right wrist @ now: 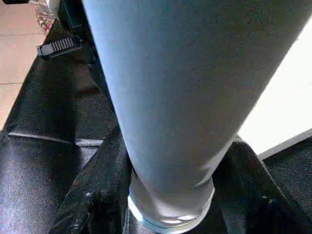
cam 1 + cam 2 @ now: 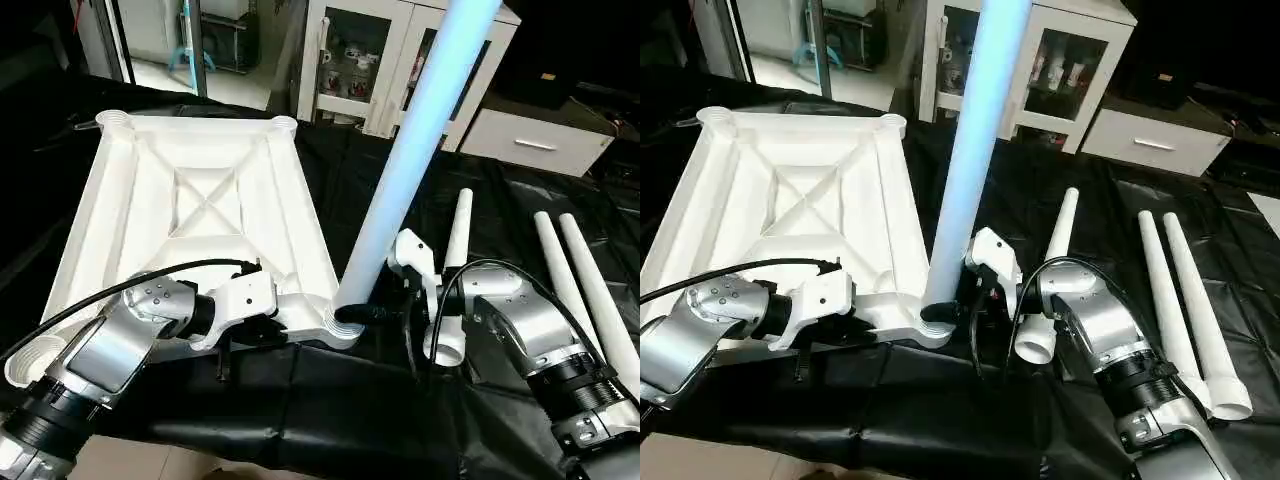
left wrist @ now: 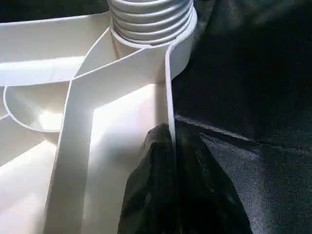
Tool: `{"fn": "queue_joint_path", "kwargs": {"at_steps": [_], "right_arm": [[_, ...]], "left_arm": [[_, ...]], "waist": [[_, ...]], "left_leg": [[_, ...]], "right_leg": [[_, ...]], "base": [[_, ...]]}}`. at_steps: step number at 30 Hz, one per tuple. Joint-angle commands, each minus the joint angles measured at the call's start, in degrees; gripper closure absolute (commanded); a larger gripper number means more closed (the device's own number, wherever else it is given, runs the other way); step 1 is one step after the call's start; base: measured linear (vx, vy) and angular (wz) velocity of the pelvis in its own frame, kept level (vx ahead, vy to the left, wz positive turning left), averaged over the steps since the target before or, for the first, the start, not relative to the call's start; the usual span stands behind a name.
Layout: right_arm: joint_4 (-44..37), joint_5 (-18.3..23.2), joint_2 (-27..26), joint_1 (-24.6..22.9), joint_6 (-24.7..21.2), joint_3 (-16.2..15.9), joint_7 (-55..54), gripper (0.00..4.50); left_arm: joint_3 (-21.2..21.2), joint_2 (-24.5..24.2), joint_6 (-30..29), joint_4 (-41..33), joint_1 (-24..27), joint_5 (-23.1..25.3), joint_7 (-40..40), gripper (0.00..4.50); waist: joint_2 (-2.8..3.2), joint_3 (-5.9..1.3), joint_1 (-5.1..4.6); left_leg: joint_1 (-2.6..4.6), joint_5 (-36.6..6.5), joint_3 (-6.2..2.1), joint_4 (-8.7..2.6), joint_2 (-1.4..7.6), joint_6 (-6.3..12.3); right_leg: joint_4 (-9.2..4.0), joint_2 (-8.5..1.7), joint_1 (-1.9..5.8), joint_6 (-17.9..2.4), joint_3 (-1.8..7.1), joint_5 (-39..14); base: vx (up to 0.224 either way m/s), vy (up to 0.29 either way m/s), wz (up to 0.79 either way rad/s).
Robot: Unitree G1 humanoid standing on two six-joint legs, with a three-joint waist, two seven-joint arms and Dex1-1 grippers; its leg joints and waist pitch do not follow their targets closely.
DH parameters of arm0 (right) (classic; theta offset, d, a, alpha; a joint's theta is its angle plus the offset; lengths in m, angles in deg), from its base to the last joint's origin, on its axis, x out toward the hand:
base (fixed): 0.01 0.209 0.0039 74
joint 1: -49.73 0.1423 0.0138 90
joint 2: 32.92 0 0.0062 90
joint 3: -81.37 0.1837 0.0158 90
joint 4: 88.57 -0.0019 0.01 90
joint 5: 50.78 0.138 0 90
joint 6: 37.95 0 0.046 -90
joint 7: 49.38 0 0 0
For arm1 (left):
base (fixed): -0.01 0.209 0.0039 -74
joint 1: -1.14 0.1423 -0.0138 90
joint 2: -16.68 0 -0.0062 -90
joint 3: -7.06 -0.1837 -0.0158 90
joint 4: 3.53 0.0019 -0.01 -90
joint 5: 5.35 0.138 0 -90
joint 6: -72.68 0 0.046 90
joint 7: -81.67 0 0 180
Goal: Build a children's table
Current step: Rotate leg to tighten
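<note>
table leg (image 2: pixel 415 150) stands upright, perhaps leaning.

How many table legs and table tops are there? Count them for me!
Tops: 1, the top.
Standing legs: 1, the leg in a corner socket.
Lying legs: 3, at and.
Total: 5
</note>
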Motion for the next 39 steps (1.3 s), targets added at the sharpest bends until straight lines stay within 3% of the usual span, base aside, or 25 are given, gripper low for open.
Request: {"fn": "queue_joint_path", "kwargs": {"at_steps": [1,8,10,11,13,14,15,16,17,18,21,24,28,33,36,39], "right_arm": [[0.2,0.6,-0.2,-0.1,0.5,0.3,1.6,2.56],[2.3,-0.9,-2.3,-0.8,0.2,1.2,-3.9,2.56],[3.5,-1.7,-3.2,-0.7,0.1,1.7,-6.6,2.56],[6.0,-2.6,-5.3,-0.4,-1.3,2.8,-12.2,2.56],[9.6,-3.2,-10.1,-0.1,-4.1,5.5,-23.4,2.56],[10.6,-3.2,-11.8,-0.1,-5.2,6.5,-27.2,2.56],[10.6,-3.2,-11.8,-0.1,-5.2,6.5,-27.2,2.56],[12.5,-3.7,-16.4,0.2,-6.1,8.7,-37.0,2.57],[12.5,-3.7,-16.4,0.2,-6.1,8.7,-37.0,2.57],[13.3,-4.1,-17.9,0.4,-6.1,9.3,-40.4,2.57],[17.0,-4.9,-25.5,1.4,-2.5,12.7,-55.0,2.57],[19.0,-6.3,-29.2,2.6,-0.2,12.8,-58.8,2.57],[19.6,-5.9,-30.9,3.7,0.1,13.2,-59.4,2.57],[18.2,-5.0,-30.8,3.9,1.4,13.6,-55.5,2.57],[17.2,-4.9,-30.0,3.8,2.1,14.0,-54.6,1.87],[14.6,-3.7,-28.4,3.6,0.9,14.5,-52.2,1.76]], "left_arm": [[-3.6,0.5,0.1,0.1,0.8,0.7,1.9,4.5],[-2.3,2.1,-1.5,0.8,0.7,-0.1,0.3,4.5],[-1.9,2.8,-2.2,1.0,0.6,-0.4,-0.5,4.5],[-0.8,5.2,-3.8,2.2,-0.2,-0.1,-4.1,4.5],[1.4,10.5,-7.4,4.4,-2.0,0.6,-11.7,4.5],[2.1,12.4,-8.6,5.2,-2.6,0.9,-14.3,4.5],[2.1,12.4,-8.6,5.2,-2.6,0.9,-14.3,4.5],[3.3,16.6,-11.9,7.4,-4.7,2.2,-20.6,4.5],[3.3,16.6,-11.9,7.4,-4.7,2.2,-20.6,4.5],[3.6,18.1,-13.1,8.5,-5.6,3.0,-22.9,4.5],[3.4,22.6,-13.5,15.2,-9.9,9.0,-33.8,4.5],[3.2,24.4,-12.8,17.8,-11.7,10.5,-36.6,4.5],[2.8,24.8,-12.9,17.7,-11.9,10.2,-36.3,4.5],[2.5,23.8,-12.7,16.7,-10.7,10.0,-34.5,4.5],[2.0,22.7,-11.9,15.9,-10.0,9.7,-32.4,4.5],[1.2,20.8,-11.5,13.9,-8.8,8.8,-28.8,4.5]], "waist": [[1.0,-3.36,-0.25],[1.14,-3.35,-0.29],[1.11,-2.94,-0.55],[1.11,-2.94,-0.55],[1.27,-2.55,-0.94],[0.95,-2.52,-0.99],[1.01,-2.44,-1.22],[0.83,-2.46,-1.53],[0.83,-2.46,-1.53],[0.92,-2.55,-1.75],[1.02,-2.66,-1.86],[1.1,-2.84,-1.76],[1.13,-2.96,-1.7],[1.29,-2.95,-1.68],[1.31,-2.86,-1.74],[1.41,-2.84,-1.77]], "left_leg": [[0.65,-3.0,-0.29,-3.85,2.01,0.39],[0.69,-3.2,-0.27,-3.89,2.01,0.08],[0.57,-6.8,-0.36,-4.26,1.99,-1.01],[0.57,-6.8,-0.36,-4.26,1.99,-1.01],[0.94,-13.5,-0.57,-4.59,1.97,-3.55],[1.03,-14.3,-0.78,-4.7,1.97,-3.85],[1.06,-16.3,-1.02,-4.81,1.97,-4.32],[0.96,-17.1,-1.18,-4.91,1.92,-4.28],[0.96,-17.1,-1.18,-4.91,1.92,-4.28],[1.31,-17.9,-1.26,-4.77,1.82,-4.39],[1.19,-16.7,-1.22,-4.75,1.7,-4.32],[1.22,-17.2,-1.23,-4.8,1.71,-4.17],[0.79,-15.1,-1.11,-4.88,1.77,-3.62],[0.72,-13.5,-0.92,-4.88,1.79,-3.24],[0.78,-14.2,-0.98,-5.02,1.86,-3.32],[0.76,-14.5,-1.04,-5.08,1.96,-3.01]], "right_leg": [[-2.96,-4.51,2.52,-12.7,3.0,1.9],[-2.92,-4.57,2.48,-13.0,3.04,2.3],[-3.59,-4.61,2.38,-12.1,2.99,-3.5],[-3.59,-4.61,2.38,-12.1,2.99,-3.5],[-4.56,-5.02,1.81,-10.1,3.3,-14.9],[-4.99,-5.04,1.91,-9.2,3.15,-17.5],[-5.34,-5.16,1.79,-7.9,3.05,-21.5],[-5.64,-5.21,1.8,-6.6,3.01,-23.9],[-5.64,-5.21,1.8,-6.6,3.01,-23.9],[-5.94,-5.13,1.3,-5.2,2.96,-25.8],[-5.87,-4.91,0.92,-4.5,3.09,-23.4],[-5.63,-4.79,0.87,-4.7,3.06,-20.8],[-4.92,-4.65,1.3,-5.8,3.17,-14.2],[-4.65,-4.63,1.57,-6.6,3.25,-10.8],[-4.8,-4.65,1.49,-6.6,3.2,-11.9],[-4.81,-4.69,1.61,-6.7,3.24,-11.8]], "base": [[0.0,0.0,0.0],[0.0,0.0,0.0],[0.0,0.0,0.0],[0.0,0.0,0.0],[0.0,0.0,0.0],[0.0,0.0,0.0],[-0.052,-0.01,-0.06],[0.0,0.0,0.0],[0.0,0.0,0.0],[0.0,0.0,0.0],[0.0,0.0,0.0],[0.0,0.0,0.0],[0.0,0.0,0.0],[0.0,0.0,0.0],[0.0,0.0,0.0],[0.0,0.0,0.0]]}}
